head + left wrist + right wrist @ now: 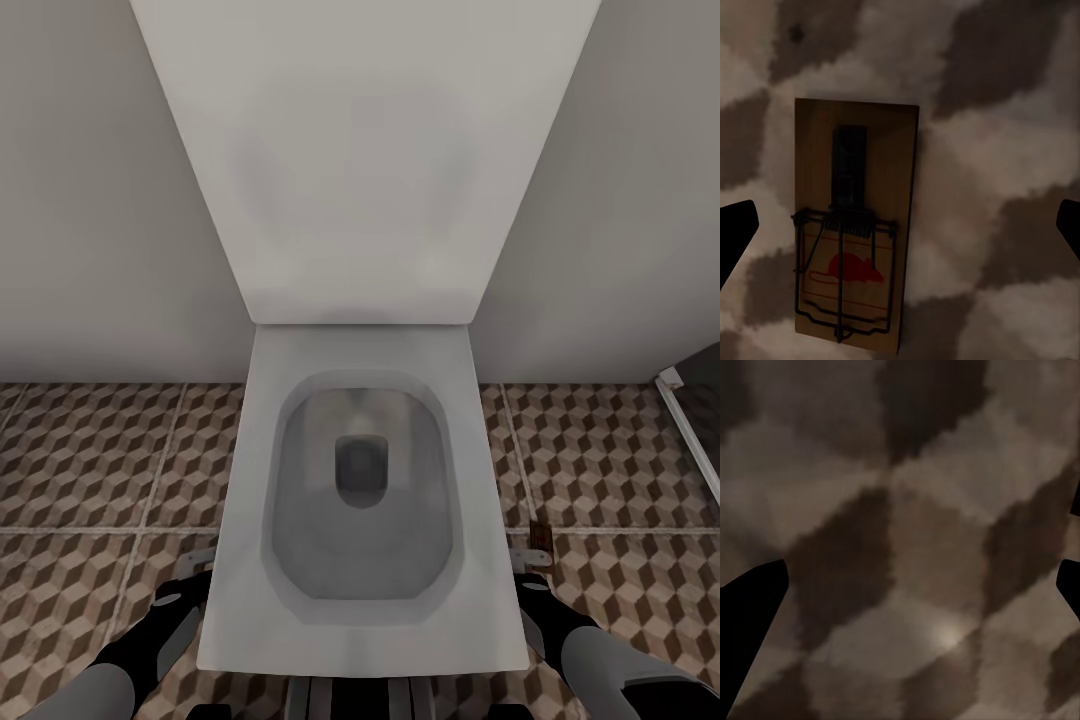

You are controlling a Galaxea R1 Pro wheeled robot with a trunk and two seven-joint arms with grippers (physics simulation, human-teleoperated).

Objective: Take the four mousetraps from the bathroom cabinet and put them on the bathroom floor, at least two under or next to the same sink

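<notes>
Cube-patterned tiles of the bathroom floor (90, 460) run up to a plain pale wall, and a white toilet (360, 500) with its lid raised stands squarely in front of the robot. Both arms reach down, one on either side of the bowl. The left gripper (900, 225) hangs with its dark fingertips spread wide apart over one mousetrap (851, 225), which lies flat on the tiles, free of the fingers, its wire bar and red mouse print facing up. The right gripper (922, 592) is likewise released, holding nothing, with bare tile under it. Just right of the bowl, near the right arm, a small brown board (541, 530) rests on the floor; it may be another mousetrap, though it is too small to be sure. My worry is placement: these traps sit beside the toilet, not a sink, so the sink condition may go unmet unless others lie there. Lifting the left arm carelessly could also nudge the trap beneath it.
</notes>
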